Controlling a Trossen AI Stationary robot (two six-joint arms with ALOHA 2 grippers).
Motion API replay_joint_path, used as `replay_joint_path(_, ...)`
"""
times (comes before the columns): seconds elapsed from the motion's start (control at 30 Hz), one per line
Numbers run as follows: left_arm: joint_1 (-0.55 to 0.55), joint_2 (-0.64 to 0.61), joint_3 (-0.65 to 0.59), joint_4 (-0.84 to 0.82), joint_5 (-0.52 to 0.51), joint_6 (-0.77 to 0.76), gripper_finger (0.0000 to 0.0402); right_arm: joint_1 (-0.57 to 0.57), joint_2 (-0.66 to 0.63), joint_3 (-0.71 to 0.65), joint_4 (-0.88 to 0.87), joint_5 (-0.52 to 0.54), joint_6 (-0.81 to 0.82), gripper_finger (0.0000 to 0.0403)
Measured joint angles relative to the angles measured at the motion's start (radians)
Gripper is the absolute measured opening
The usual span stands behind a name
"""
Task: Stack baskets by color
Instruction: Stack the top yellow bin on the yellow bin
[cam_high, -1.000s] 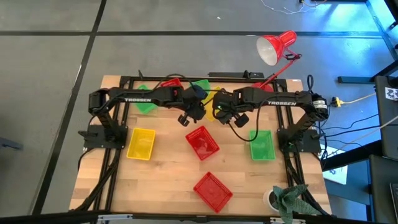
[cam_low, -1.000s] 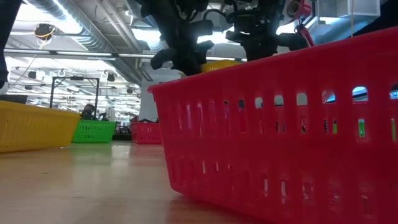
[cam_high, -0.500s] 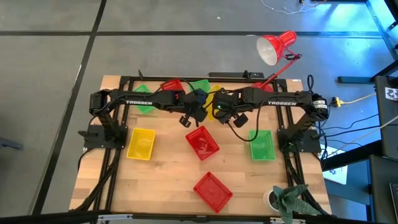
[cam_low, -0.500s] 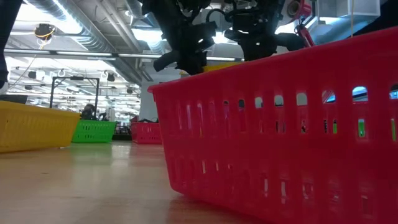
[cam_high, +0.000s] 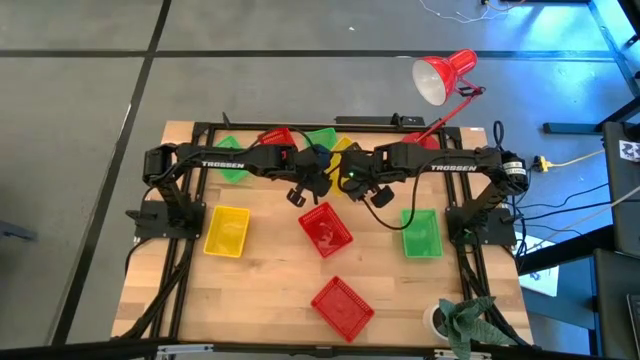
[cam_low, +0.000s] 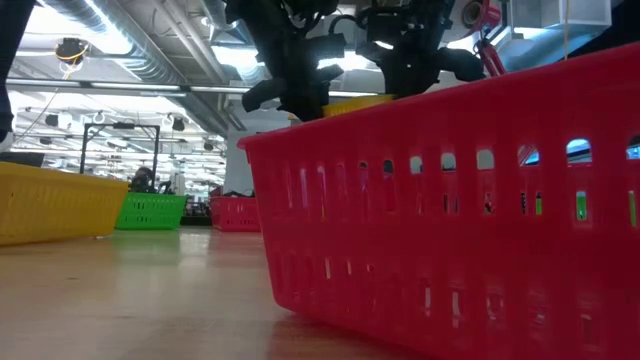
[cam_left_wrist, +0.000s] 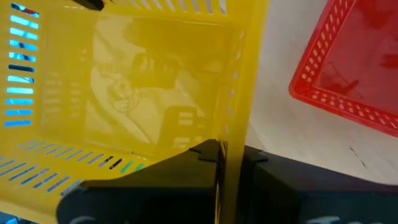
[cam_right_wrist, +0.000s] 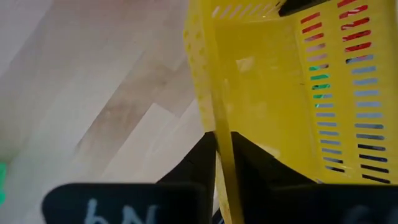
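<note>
The wooden table (cam_high: 270, 300) is spanned by both dark arms, which meet at its far middle above a raised yellow basket (cam_left_wrist: 143, 93). One wall of that basket is clamped in the left gripper (cam_left_wrist: 221, 155), and another wall is straddled by the right gripper (cam_right_wrist: 221, 146), whose fingers are parted slightly around it. Nearer than the yellow basket, a red basket (cam_high: 326, 229) lies at the table's centre.

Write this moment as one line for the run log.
left pincer: shut on yellow basket wall | right pincer: straddles adjacent wall | red basket: beside

Bright, even light; blurred wrist close-ups
</note>
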Motion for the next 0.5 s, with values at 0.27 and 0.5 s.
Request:
replay_joint_path(0.27,-0.003,0.0,0.001,-0.002,-0.002,0.001,0.0,0.0,0.0,0.0,-0.006,-0.002,0.003,0.001)
replay_joint_path(0.5,-0.003,0.0,0.001,-0.007,0.003,0.001,0.0,0.0,0.0,0.0,0.008,0.0,0.007,0.0043)
